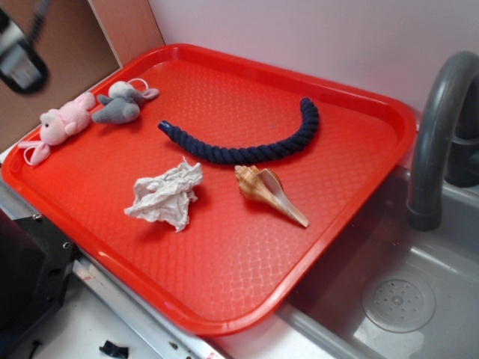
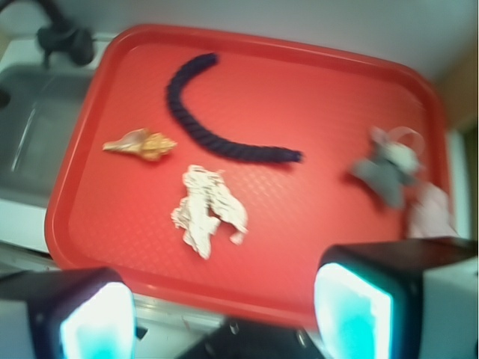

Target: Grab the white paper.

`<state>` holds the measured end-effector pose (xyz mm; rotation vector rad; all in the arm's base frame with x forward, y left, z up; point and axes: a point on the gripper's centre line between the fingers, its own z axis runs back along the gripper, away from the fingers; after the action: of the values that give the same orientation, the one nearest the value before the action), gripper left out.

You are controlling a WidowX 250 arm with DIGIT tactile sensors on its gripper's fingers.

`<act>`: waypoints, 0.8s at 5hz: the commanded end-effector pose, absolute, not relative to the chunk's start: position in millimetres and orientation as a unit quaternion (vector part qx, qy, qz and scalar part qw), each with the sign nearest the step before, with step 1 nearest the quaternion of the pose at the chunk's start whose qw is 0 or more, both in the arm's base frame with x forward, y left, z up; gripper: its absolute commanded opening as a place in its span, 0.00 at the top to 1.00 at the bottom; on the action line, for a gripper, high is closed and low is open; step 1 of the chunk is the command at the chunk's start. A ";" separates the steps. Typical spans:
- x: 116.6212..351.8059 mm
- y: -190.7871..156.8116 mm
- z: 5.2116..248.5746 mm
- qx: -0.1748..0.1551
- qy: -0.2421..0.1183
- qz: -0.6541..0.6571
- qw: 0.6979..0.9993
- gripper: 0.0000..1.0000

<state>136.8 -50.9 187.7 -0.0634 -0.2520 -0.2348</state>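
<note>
A crumpled white paper [image 1: 165, 194] [image 2: 206, 209] lies near the middle of a red tray [image 1: 337, 224] [image 2: 337, 97], beside a seashell [image 1: 268, 193] [image 2: 141, 143] and below a dark blue rope [image 1: 247, 146] [image 2: 217, 123]. The gripper [image 2: 224, 314] hovers well above, its fingers [image 2: 352, 310] spread apart and empty.

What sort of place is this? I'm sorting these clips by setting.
Probably a toy kitchen sink setup: a grey basin with a drain and a dark faucet beside a red tray holding the white paper, a seashell and plush toys.
</note>
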 end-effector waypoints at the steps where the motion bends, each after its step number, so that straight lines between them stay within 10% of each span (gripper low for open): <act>1: 166.3 -74.1 121.7 -0.049 -0.108 -0.172 0.978 0.00; 4: 177.8 -67.1 43.5 -0.001 -0.017 -0.177 0.984 0.00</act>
<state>175.9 -66.7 37.9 0.0033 -0.0006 -0.3590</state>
